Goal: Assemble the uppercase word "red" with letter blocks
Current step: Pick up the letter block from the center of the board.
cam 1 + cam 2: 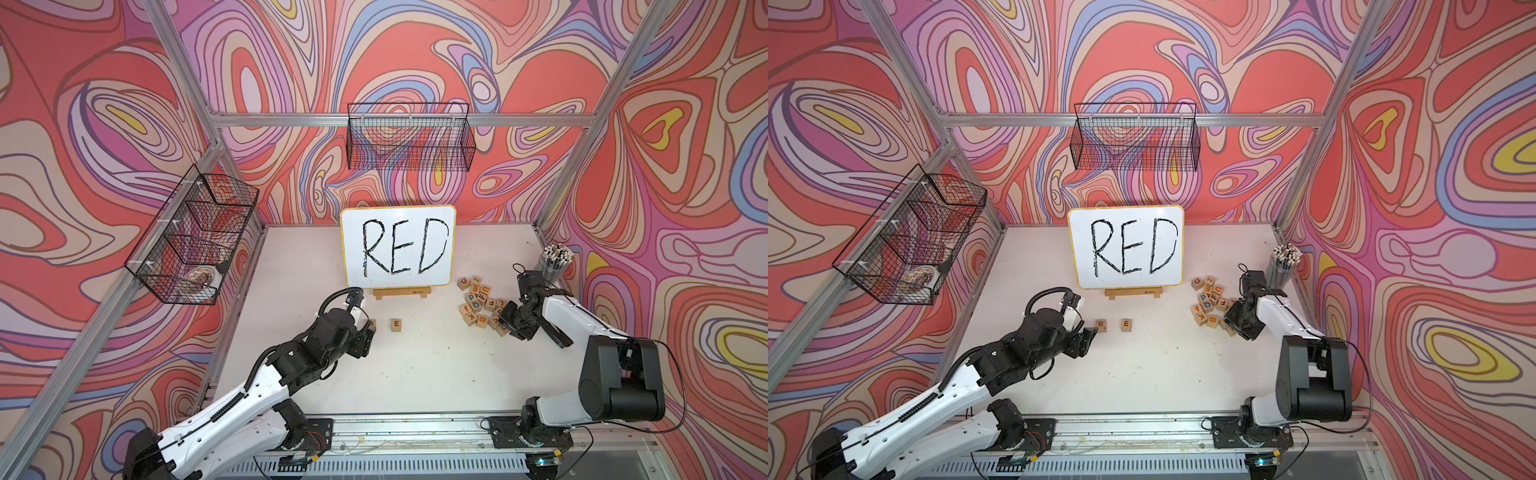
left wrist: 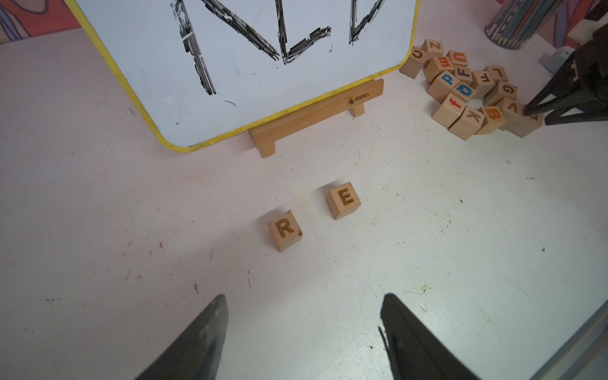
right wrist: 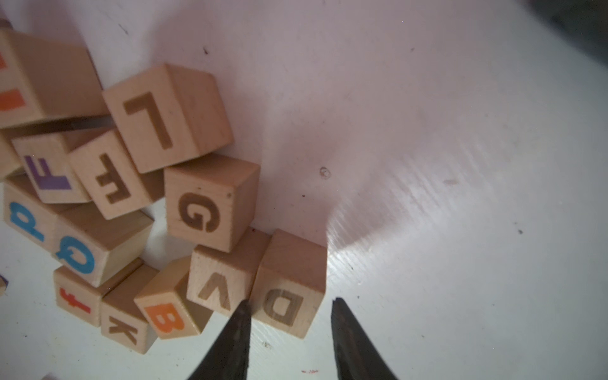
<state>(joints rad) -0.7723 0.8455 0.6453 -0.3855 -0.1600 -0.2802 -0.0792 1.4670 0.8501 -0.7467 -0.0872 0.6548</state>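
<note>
We log: left gripper (image 2: 304, 296) apart, empty, near R (image 2: 285, 230) and E (image 2: 343, 200); right gripper (image 3: 291, 300) apart, astride D (image 3: 292, 273) at edge of pile (image 2: 467, 88).

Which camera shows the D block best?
The right wrist view: the D block is close and its letter readable, between the tips of the right pincer. In both top views, that pincer mostly covers its corner of the block pile; in the left wrist view, its tips cover part of the block's top.
</note>
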